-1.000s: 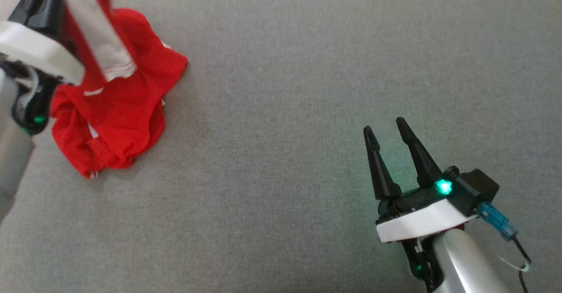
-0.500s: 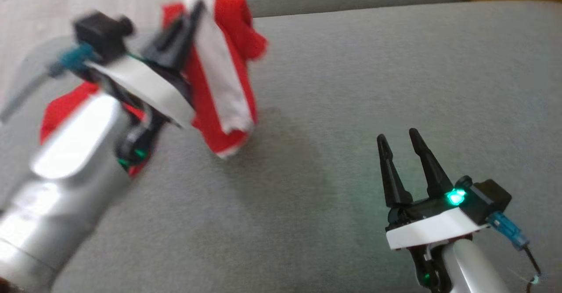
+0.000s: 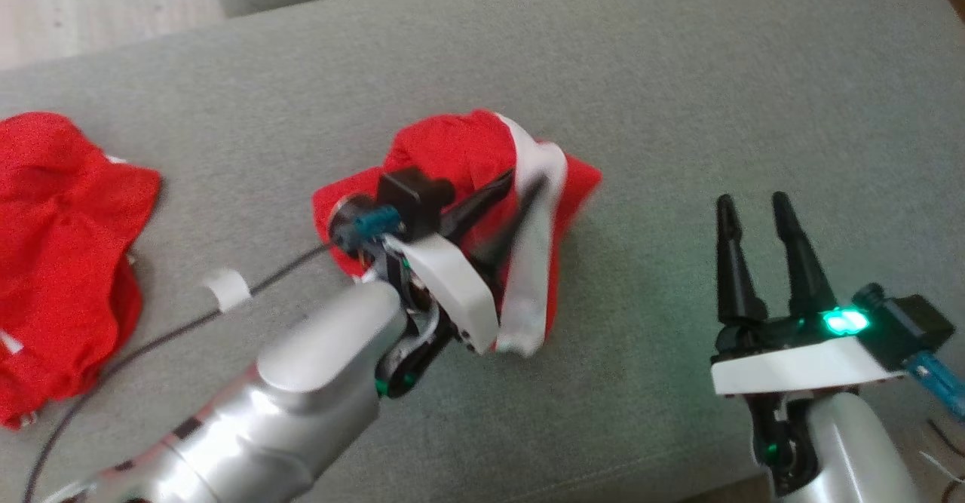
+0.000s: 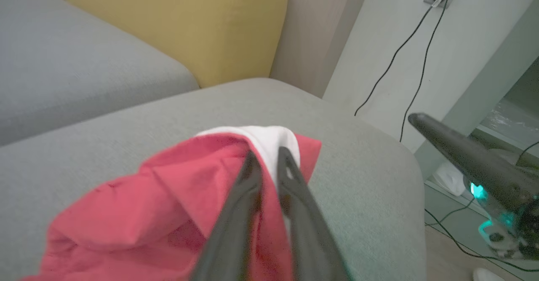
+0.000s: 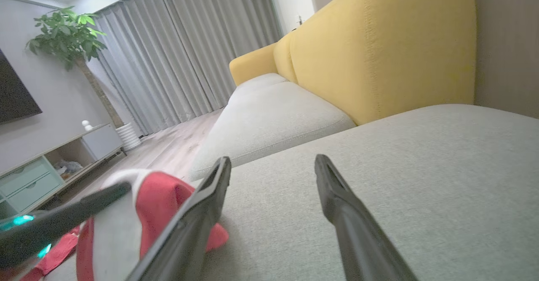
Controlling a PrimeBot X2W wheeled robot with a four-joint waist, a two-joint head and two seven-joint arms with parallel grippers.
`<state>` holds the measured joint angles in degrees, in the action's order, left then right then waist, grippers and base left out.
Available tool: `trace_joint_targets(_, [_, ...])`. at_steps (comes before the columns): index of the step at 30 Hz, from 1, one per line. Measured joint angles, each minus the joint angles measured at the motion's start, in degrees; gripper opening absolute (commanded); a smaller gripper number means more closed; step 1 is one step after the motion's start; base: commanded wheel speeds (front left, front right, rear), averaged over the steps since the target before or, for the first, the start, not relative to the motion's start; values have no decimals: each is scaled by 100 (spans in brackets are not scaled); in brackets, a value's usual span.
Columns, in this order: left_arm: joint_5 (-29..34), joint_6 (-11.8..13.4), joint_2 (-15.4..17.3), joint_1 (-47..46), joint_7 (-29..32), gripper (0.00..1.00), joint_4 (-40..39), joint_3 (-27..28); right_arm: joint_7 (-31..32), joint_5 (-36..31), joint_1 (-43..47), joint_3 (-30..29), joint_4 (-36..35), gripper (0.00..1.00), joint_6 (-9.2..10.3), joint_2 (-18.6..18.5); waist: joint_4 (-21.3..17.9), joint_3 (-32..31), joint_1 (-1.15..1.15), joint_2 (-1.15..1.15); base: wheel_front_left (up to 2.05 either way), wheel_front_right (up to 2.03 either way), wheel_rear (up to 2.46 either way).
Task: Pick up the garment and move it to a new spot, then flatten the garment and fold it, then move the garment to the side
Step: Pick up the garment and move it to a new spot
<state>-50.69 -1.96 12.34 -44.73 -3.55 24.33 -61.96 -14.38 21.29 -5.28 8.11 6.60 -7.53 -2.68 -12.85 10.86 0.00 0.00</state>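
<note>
Releasing crumpled red garment (image 3: 452, 148), white band; left gripper (image 3: 525, 181), woven grey upholstery (image 3: 678, 73)

The garment (image 3: 460, 148) is bright red with a broad white band, and the other cloth (image 3: 60, 224) is red with small white flecks. The sofa cushion (image 3: 678, 73) beneath them is plain mid-grey, and the backrest (image 5: 379, 41) is mustard yellow. The left gripper (image 3: 522, 184) and right gripper (image 3: 752, 201) have black jaws, white collars, silver forearms, green lights and blue connectors.
</note>
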Motion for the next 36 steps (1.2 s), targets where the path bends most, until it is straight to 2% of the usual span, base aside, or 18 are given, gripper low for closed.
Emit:
trace_joint_targets(4, [2,5,-127,130,-171,100,297,-56,0,83,-3,-110,-15,100,0,1,-109,121,1,0,0,0,0])
trace_joint_targets(9, [51,68,-68,106,-558,100,511,110,0,81,-5,-190,-27,100,0,2,101,63,0,0,0,0,0])
trace_joint_targets(12, [569,321,200,-61,-862,100,580,123,-1,64,-4,-202,-24,100,0,2,313,-22,0,0,0,0,0])
trace_joint_targets(18, [765,738,820,83,-1074,100,339,732,-1,-77,22,-213,5,100,0,2,850,-258,0,0,0,0,0])
trace_joint_targets(19, [765,738,820,83,-1074,100,339,732,-1,-77,22,-213,5,100,0,2,850,-258,0,0,0,0,0])
trace_joint_targets(23, [1240,1139,1176,772,-1099,100,-316,1244,-1,-129,126,-268,42,100,0,3,1240,-435,-1,0,0,0,0])
trace_joint_targets(25, [1257,1272,1243,1625,-1109,100,-839,1751,-1,-140,268,-289,79,100,0,4,1512,-553,-1,0,0,0,0])
trace_joint_targets(30, [1469,1313,1123,2961,-1107,100,-1383,2414,-1,-338,378,-304,142,100,0,5,1851,-720,-1,0,0,0,0])
trace_joint_targets(32, [1612,1298,935,3367,-1107,100,-1545,2719,-1,-375,386,-303,163,100,0,7,1910,-804,-1,0,0,0,0])
trace_joint_targets(36, [1951,1083,492,3990,-1107,100,-1763,3141,-1,-375,546,-313,193,100,0,7,1955,-990,-1,0,0,0,0])
